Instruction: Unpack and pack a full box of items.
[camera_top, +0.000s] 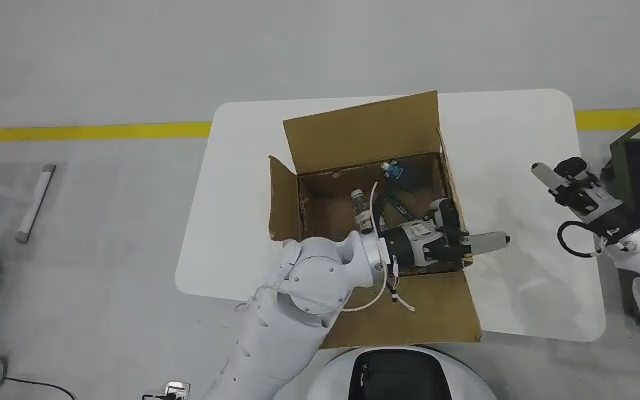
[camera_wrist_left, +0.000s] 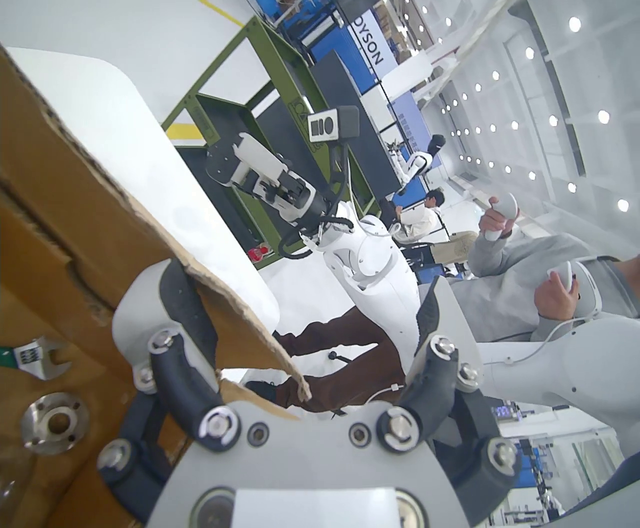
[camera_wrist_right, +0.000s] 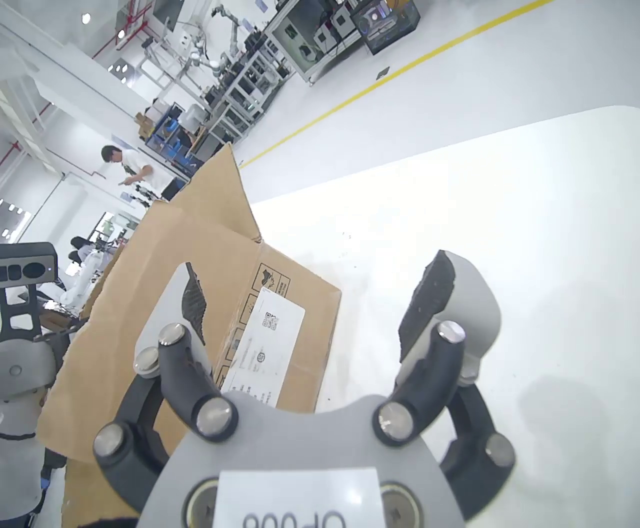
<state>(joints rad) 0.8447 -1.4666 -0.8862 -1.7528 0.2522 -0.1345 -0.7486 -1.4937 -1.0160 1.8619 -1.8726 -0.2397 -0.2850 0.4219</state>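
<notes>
On white table (camera_top: 520, 130), box (camera_top: 360, 130); left end effector (camera_wrist_left: 307, 280) apart, seemingly astride flap (camera_wrist_left: 225, 300); right end effector (camera_wrist_right: 315, 267) apart.

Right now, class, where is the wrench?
In the left wrist view, the wrench lies inside the cardboard box, next to a round metal fitting and close to one finger of the open left gripper.

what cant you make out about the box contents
Top view: left gripper covers part of the box floor.
Top view: blue item too small to name.
Left wrist view: wrench cut by picture edge.
Right wrist view: box wall hides its inside.
</notes>
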